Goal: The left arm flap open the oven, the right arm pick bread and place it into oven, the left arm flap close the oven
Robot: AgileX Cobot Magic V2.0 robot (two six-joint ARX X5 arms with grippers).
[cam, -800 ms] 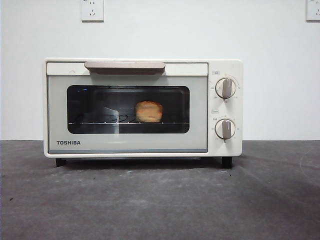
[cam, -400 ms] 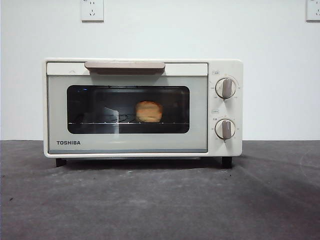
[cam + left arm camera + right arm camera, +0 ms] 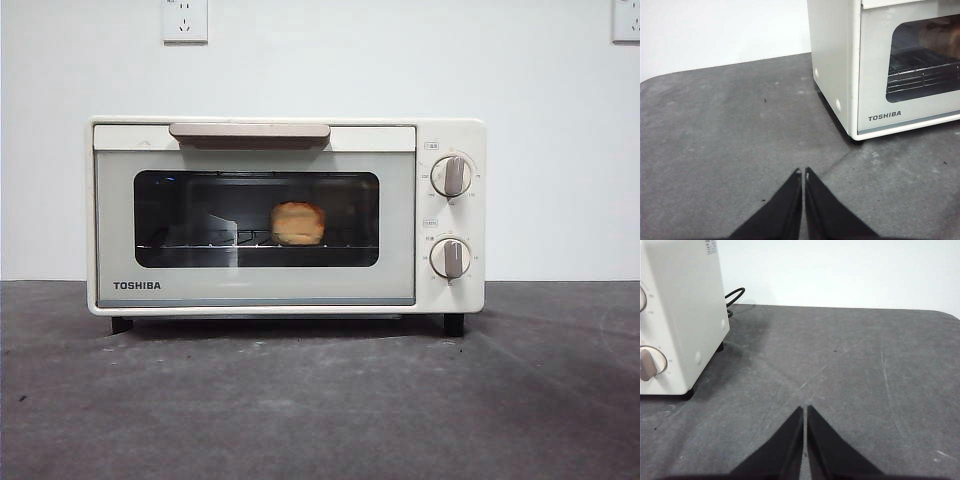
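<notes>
Nearest to me, the left tool (image 3: 803, 172) hangs low over the bare tabletop (image 3: 730, 130), its two black jaws pressed together tip to tip and holding nothing; the oven (image 3: 875, 75) stands well apart from it, off toward the door's corner. The right tool (image 3: 805, 409) sits the same way over the tabletop on the knob side of the oven, jaws closed and empty, with a black cable (image 3: 734, 294) visible behind the oven's side wall. Farther off, in the front view, the oven shows its glass door (image 3: 255, 220) flush against the body, the beige handle (image 3: 250, 133) up at the top edge, and both knobs (image 3: 452, 176) upright. The bread (image 3: 298, 223) rests on the wire rack (image 3: 200, 245) inside, a little right of the window's centre. I judge all three steps complete: door shut, bread loaded, both arms clear. The next move calls for no grasp; I would only hold both arms parked and confirm the door seats fully along its top edge.
</notes>
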